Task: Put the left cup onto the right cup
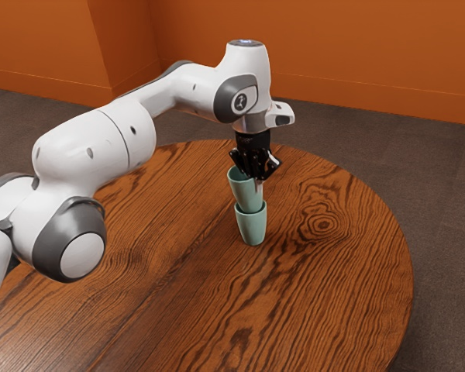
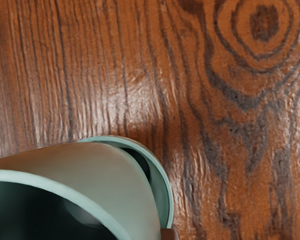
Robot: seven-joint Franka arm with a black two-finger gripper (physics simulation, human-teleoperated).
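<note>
Tool (image 1: 254, 167) is clamped on the rim of the upper glossy teal cup (image 1: 243, 188), one finger inside the mouth and one on the outer wall. That cup hangs directly under the tool, tilted. Its base is already sunk into the mouth of the lower glossy teal cup (image 1: 253, 225), which stands upright on the round dark-grained wooden surface (image 1: 333, 271).

Judgement: carry and alignment are done, stacking nearly done. Left to do: settle the cup straight, let go, back off upward.

Exterior view gives stack height, tilt and grip. Wrist view adds the offset: the upper glossy teal cup (image 2: 90, 170) sits close under the tool, with a crescent of the lower glossy teal cup (image 2: 164, 192) rim showing past one side. The two look not quite concentric.
</note>
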